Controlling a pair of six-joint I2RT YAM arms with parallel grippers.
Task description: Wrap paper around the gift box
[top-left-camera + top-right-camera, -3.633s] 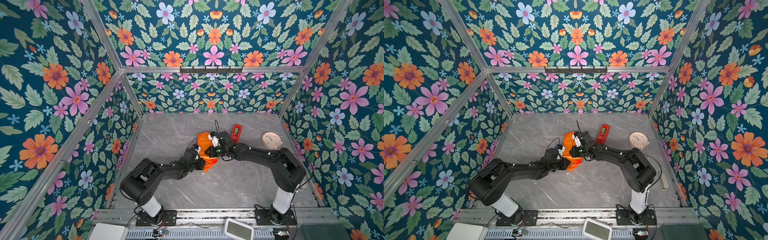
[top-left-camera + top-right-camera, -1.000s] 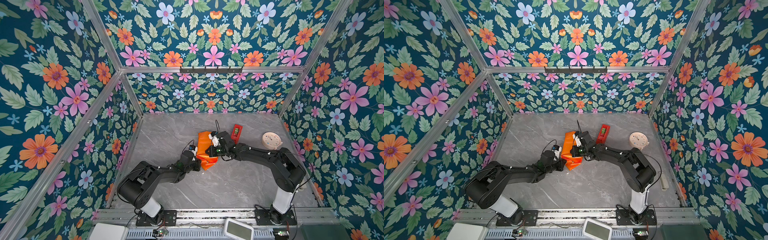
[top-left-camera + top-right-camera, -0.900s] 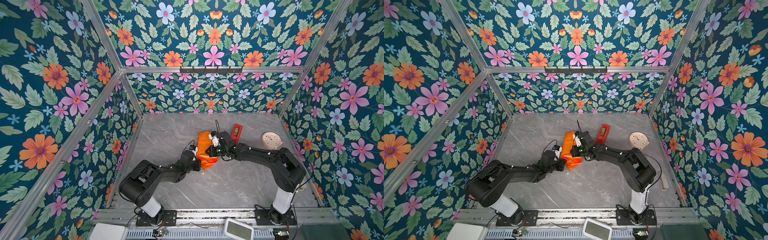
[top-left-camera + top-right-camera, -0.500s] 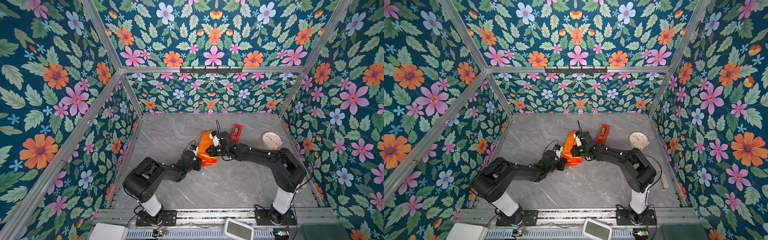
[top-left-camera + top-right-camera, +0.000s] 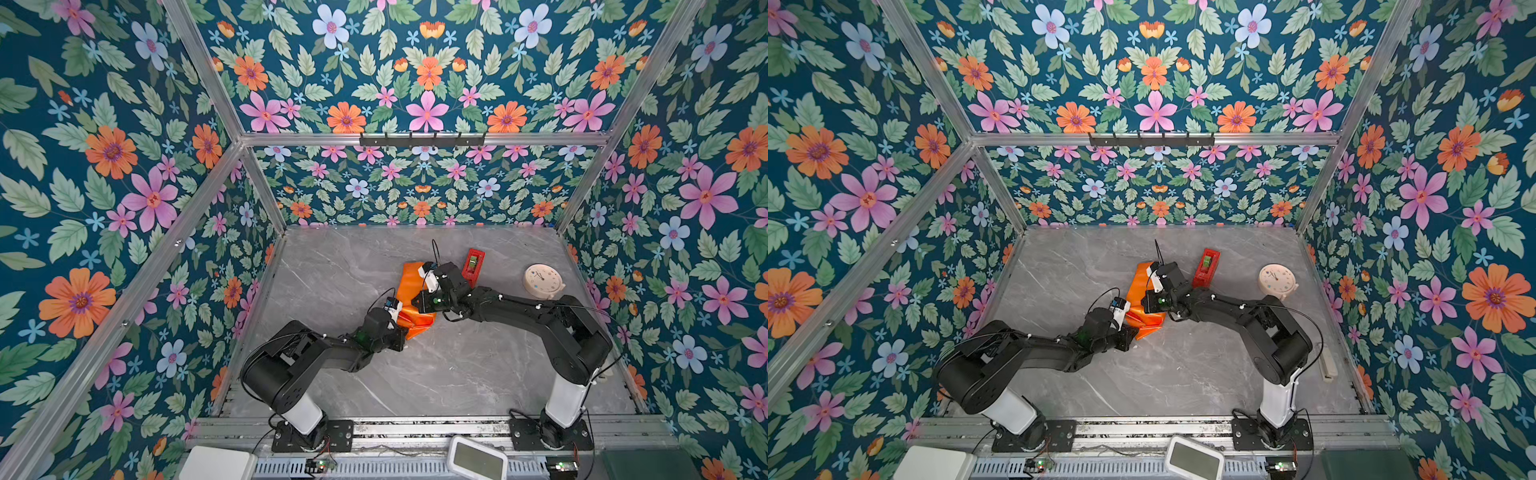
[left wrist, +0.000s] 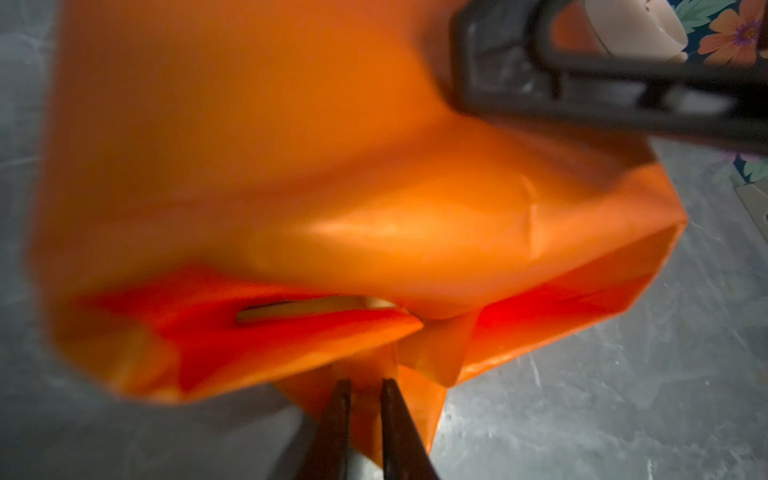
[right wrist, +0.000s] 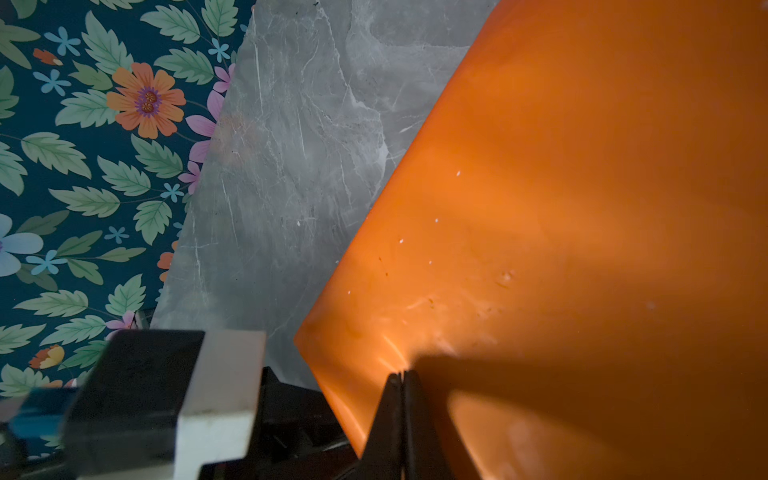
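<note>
Grey marble tabletop [image 5: 374,374], walled by floral panels at 9, 12 and 3 o'clock and bounded by an aluminium rail at 6, gives you wide bare stone from 9 round to 11 o'clock of the parcel, and more at 6 o'clock between the two arm bases.

The paper [image 5: 409,291], orange face out, lies folded into a parcel just past the table's middle in both top views. The gift box does not show in any view. A red tape dispenser [image 5: 473,262] lies near the parcel at 2 o'clock. A round cream clock [image 5: 543,281] sits well apart at 3 o'clock.

Your left gripper [image 6: 368,386] reaches in from 7 o'clock to the parcel's 6 o'clock end. Its fingers [image 6: 343,415] are nearly together, but not gripping the narrow flap of the paper beyond them. That end gapes, with creased folds, a pale strip inside and one corner jutting over bare marble.

Your right gripper [image 7: 401,376] comes across from 3 o'clock. Its jaws are fully closed and the tip rests on the parcel's flat top, just beside a corner. From there one straight paper edge runs along open tabletop.
</note>
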